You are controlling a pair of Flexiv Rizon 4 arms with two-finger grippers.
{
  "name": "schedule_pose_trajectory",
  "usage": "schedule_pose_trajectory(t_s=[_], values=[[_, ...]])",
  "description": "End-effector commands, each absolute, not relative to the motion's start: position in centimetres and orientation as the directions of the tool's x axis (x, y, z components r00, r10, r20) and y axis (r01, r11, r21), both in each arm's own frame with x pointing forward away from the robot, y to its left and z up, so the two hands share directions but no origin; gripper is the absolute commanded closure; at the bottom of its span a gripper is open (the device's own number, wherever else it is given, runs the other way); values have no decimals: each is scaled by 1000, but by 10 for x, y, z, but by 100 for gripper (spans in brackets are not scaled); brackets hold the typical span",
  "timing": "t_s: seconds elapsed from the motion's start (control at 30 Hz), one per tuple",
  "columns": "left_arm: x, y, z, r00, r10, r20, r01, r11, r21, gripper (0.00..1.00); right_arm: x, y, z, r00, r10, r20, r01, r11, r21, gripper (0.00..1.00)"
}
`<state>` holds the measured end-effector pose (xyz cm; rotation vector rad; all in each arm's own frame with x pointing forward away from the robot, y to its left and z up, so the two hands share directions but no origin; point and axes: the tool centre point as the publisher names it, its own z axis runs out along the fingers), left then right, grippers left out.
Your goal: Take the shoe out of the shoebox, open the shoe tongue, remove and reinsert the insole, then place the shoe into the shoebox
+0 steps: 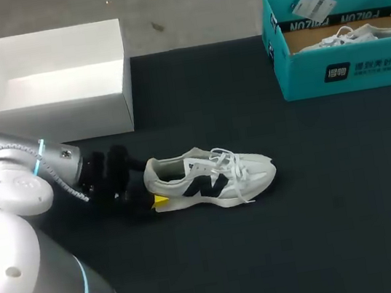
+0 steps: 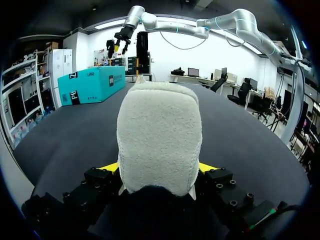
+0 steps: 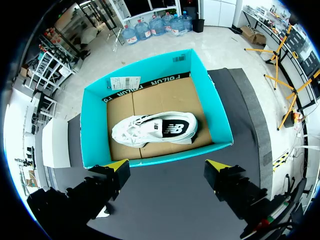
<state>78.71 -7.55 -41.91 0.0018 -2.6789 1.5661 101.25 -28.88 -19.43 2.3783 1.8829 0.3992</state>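
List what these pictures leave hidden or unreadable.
1. Inside of the shoe on the table: too small in the head view; in the left wrist view the heel blocks everything ahead of it.
2. Second shoe: in the head view the teal box wall hides most of it.
3. Right arm's fingers: mostly outside the head view's edge.

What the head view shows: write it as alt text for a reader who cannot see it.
A white sneaker lies on its sole at the middle of a black table, the left gripper holding its heel. An open white box stands at the back left, and a teal shoebox with another white shoe inside at the back right.
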Motion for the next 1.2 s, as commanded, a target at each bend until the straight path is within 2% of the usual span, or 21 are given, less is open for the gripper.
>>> schedule_pose_trajectory(t_s=[0.03, 0.23, 0.47, 0.67, 0.93, 1.2], values=[[787, -76, -420, -999, 21, 36, -21, 492, -870, 100, 1012, -288, -195, 211, 966, 152, 944, -241, 225, 0], [787, -76, -420, -999, 21, 36, -21, 492, -870, 100, 1011, -287, -195, 211, 966, 151, 944, -241, 225, 0], [787, -76, -420, -999, 21, 36, -21, 492, -870, 100, 981, -258, -198, 295, 950, 103, 929, -311, 201, 0], [787, -76, -420, -999, 21, 36, -21, 492, -870, 100, 953, -234, -198, 319, 945, 68, 921, -326, 212, 0], [787, -76, -420, -999, 21, 36, -21, 492, -870, 100, 918, -200, -200, 344, 935, 83, 920, -353, 170, 0], [787, -76, -420, -999, 21, 36, -21, 492, -870, 100, 885, -156, -208, 313, 947, 79, 934, -322, 154, 0]])
